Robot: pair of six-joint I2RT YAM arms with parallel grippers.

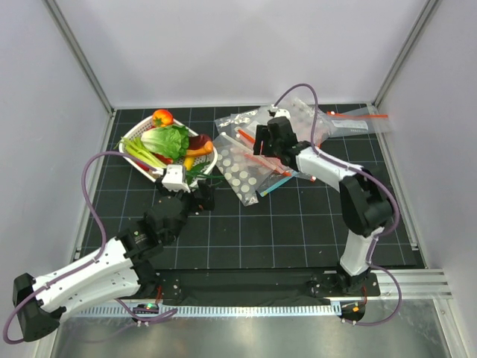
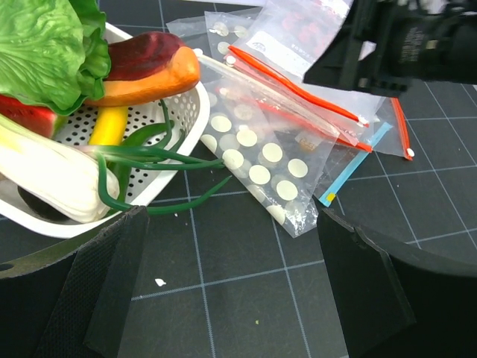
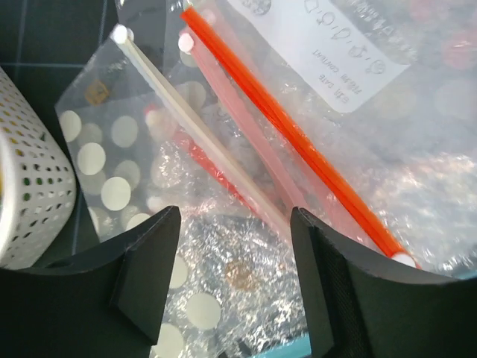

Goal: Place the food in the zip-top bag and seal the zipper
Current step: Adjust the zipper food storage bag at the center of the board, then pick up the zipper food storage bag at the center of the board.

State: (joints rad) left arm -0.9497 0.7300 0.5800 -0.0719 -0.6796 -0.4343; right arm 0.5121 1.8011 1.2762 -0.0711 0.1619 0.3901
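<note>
Lettuce (image 1: 168, 140) sat in the white basket (image 2: 186, 108) on the desk (image 1: 298, 224), the polka-dot bag (image 1: 240, 173) flat just beside it. I saw the right jaws apart above the bag's pale zipper (image 3: 201, 142), clamping nothing; the left jaws gaped wide near the basket.

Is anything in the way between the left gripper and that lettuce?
Yes. The long green onions lie along the near side of the white basket, between the open left gripper and the lettuce.
</note>
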